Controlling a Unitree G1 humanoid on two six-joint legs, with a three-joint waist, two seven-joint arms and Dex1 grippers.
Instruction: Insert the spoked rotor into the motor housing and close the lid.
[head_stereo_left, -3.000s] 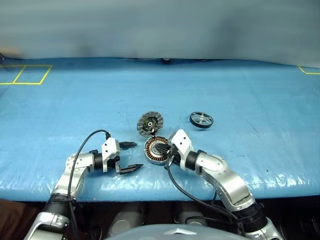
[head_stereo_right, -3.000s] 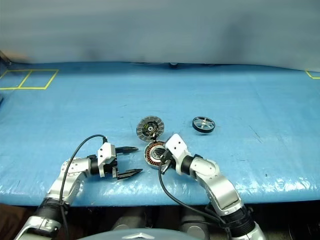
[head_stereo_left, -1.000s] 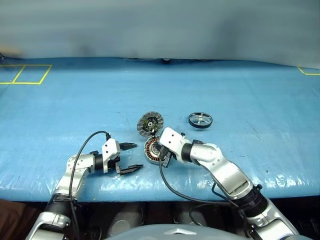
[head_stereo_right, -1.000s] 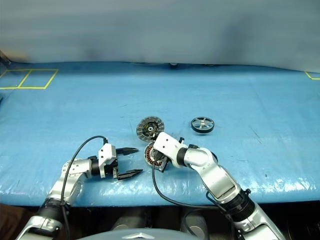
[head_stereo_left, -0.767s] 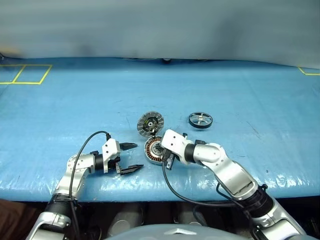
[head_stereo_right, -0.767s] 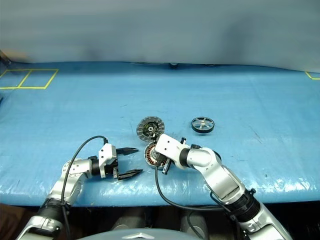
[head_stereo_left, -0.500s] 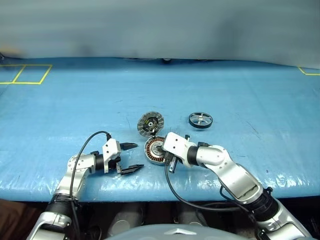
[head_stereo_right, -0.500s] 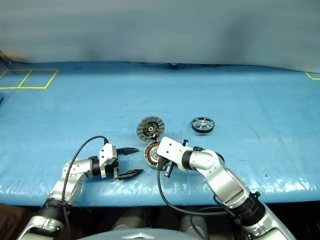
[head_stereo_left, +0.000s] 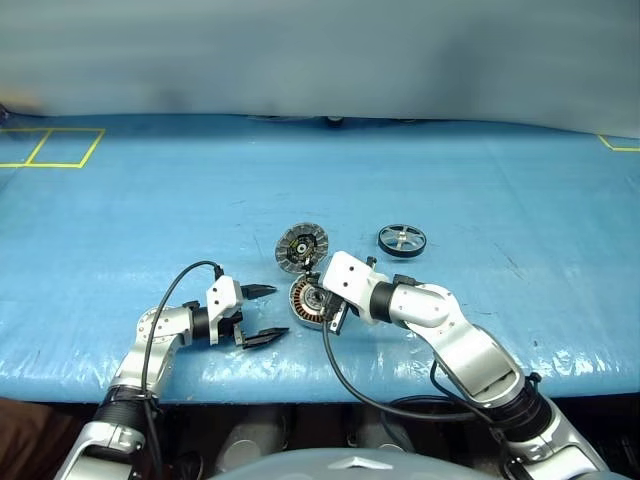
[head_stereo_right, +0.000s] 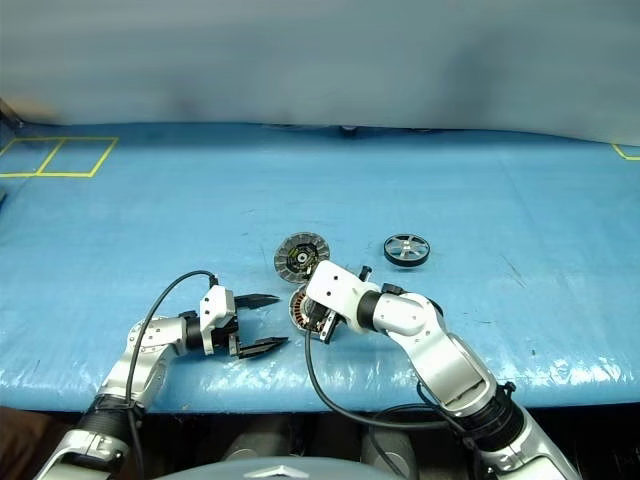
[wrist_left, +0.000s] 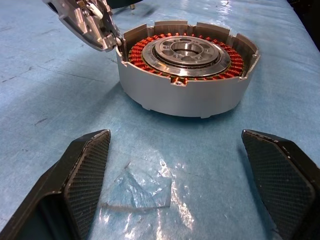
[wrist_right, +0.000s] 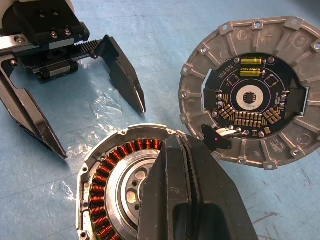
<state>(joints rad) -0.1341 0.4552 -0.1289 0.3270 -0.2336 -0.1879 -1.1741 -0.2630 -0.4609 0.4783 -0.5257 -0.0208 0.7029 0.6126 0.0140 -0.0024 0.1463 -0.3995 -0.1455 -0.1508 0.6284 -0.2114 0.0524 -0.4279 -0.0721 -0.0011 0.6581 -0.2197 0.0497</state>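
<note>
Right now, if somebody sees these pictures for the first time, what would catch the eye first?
The open motor housing near the table's front edge, with its bright ring of copper windings, stands out first. The shut right gripper hovers over it, and the lid lies opened beside it, showing a dark circuit board. The open left gripper waits to the housing's left, and the spoked rotor lies apart, farther back on the right.

The lid (wrist_right: 253, 93), lying open just beyond the right pincer (wrist_right: 186, 150), has a dark circuit board at its centre with tiny pale print near two yellow parts. That print is too small to read. No other text, label or number can be made out.
</note>
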